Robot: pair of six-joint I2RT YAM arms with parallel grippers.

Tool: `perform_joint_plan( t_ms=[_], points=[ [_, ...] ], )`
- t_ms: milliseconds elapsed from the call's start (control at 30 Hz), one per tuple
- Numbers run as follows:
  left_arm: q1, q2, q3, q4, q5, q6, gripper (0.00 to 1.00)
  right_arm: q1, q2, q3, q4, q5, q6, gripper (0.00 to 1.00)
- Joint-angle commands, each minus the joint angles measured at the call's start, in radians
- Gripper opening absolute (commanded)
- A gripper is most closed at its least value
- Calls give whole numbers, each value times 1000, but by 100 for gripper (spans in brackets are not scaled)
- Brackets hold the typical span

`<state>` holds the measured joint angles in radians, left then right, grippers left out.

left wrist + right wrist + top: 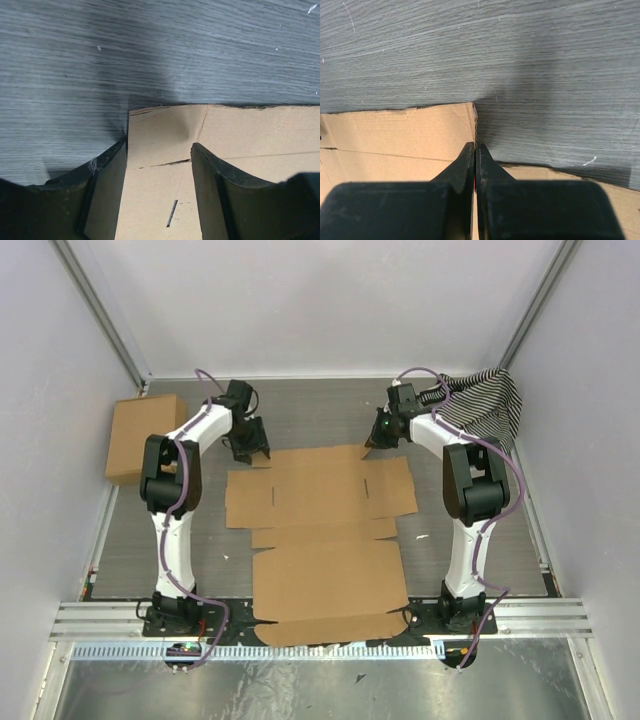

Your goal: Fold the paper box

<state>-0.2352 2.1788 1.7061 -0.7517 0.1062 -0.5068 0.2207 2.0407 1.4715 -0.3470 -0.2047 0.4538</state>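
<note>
The paper box [320, 530] lies as a flat brown die-cut sheet in the middle of the grey table, its near flap reaching the arm bases. My left gripper [252, 452] stands open at the sheet's far left corner. In the left wrist view its fingers [159, 145] straddle that corner of the cardboard [250, 130], where a torn crease shows between them. My right gripper [372, 447] is shut at the far right corner of the sheet's top panel. In the right wrist view its closed tips [475, 146] sit right at the cardboard's [395, 135] side edge, pinching it between them.
A ready-formed brown cardboard box [145, 438] sits at the far left by the wall. A black-and-white striped cloth [490, 405] is bunched in the far right corner. Aluminium rails [560, 615] run along the near edge, and white walls enclose the table.
</note>
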Motion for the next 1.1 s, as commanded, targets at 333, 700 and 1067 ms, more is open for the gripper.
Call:
perform_joint_plan(
  t_ms=[333, 700, 1067],
  points=[
    [-26, -17, 65, 45, 51, -6, 18, 5, -25, 52, 17, 7, 29, 2],
    [-111, 26, 185, 9, 63, -12, 22, 41, -8, 74, -3, -25, -32, 21],
    [-132, 129, 233, 10, 74, -21, 23, 60, 30, 122, -18, -48, -55, 37]
  ],
)
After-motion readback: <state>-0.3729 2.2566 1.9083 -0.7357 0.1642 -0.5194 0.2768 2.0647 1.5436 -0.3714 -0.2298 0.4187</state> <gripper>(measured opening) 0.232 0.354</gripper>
